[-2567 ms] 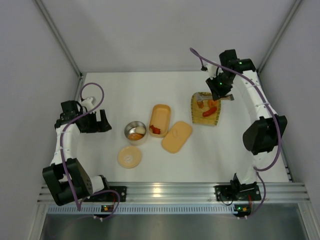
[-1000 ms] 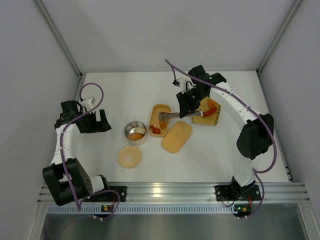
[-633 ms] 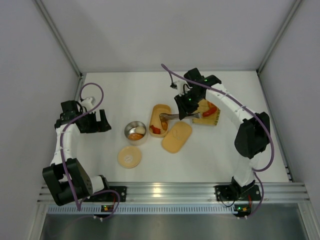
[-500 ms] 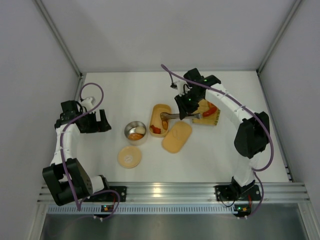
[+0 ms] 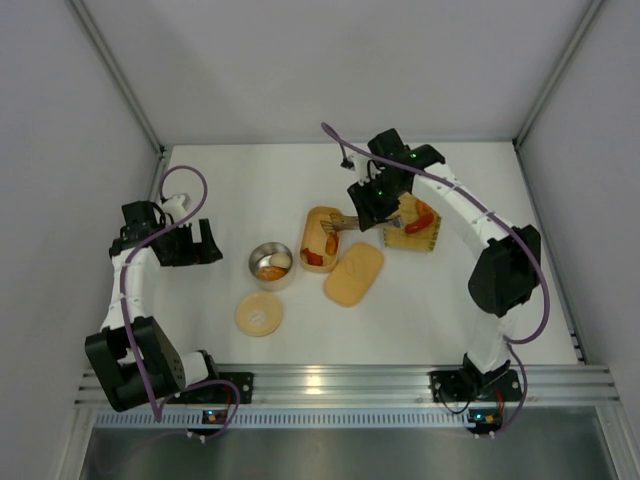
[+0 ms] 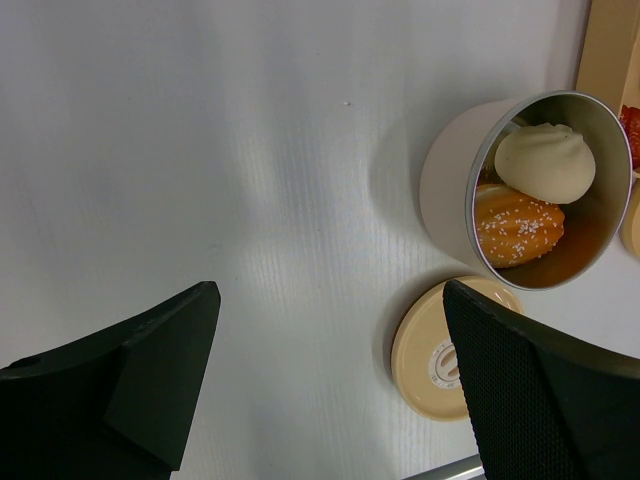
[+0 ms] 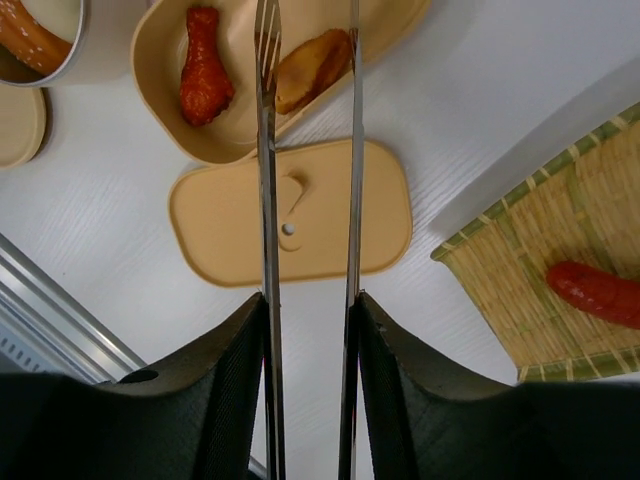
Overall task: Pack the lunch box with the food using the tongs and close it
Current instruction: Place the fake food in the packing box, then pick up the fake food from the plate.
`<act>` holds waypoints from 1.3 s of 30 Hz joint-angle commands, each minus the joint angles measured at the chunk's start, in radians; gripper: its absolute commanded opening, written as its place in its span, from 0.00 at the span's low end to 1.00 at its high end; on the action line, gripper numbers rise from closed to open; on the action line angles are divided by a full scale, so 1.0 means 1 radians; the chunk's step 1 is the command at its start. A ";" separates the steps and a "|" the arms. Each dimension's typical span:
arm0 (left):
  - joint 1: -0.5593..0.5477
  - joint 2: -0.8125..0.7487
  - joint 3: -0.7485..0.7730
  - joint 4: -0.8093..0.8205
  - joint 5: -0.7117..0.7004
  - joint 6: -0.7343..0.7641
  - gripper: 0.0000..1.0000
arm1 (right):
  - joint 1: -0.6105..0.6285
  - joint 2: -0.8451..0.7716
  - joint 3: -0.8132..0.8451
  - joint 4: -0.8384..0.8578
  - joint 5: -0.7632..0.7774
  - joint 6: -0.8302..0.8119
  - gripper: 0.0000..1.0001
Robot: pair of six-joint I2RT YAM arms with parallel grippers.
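Note:
The pale-orange lunch box lies open mid-table, its flat lid beside it. Inside lie a red drumstick-like piece and an orange-brown chunk. My right gripper loosely holds the silver tongs, whose two arms stand spread over the box with nothing between their tips. The round steel tin holds a white ball and an orange sesame piece; its tan lid lies next to it. My left gripper is open and empty, left of the tin.
A square woven tray sits right of the box with a red sausage on it. White walls close in the table on three sides. The arm bases and a metal rail run along the near edge.
The right arm carried the tongs from the tray over to the box. Its jaws then eased wider, the tongs spread, and the orange-brown chunk now lies in the box. The left arm stayed still.

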 commanded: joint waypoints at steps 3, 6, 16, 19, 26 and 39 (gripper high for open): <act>0.008 -0.013 -0.004 0.033 0.017 0.017 0.98 | 0.015 -0.056 0.145 -0.044 -0.017 -0.087 0.40; 0.008 -0.015 -0.002 0.030 0.017 0.020 0.98 | 0.005 -0.089 0.182 -0.117 -0.011 -0.193 0.39; 0.008 -0.025 -0.010 0.043 0.028 0.005 0.98 | -0.187 -0.269 0.035 -0.367 0.038 -0.697 0.37; 0.008 -0.022 -0.010 0.048 0.037 0.002 0.98 | -0.258 -0.292 0.006 -0.393 0.061 -0.846 0.38; 0.008 -0.021 -0.010 0.050 0.028 0.000 0.98 | -0.350 -0.294 -0.006 -0.406 0.181 -1.015 0.40; 0.008 -0.013 -0.011 0.056 0.028 -0.001 0.98 | -0.348 -0.291 -0.123 -0.252 0.362 -1.104 0.40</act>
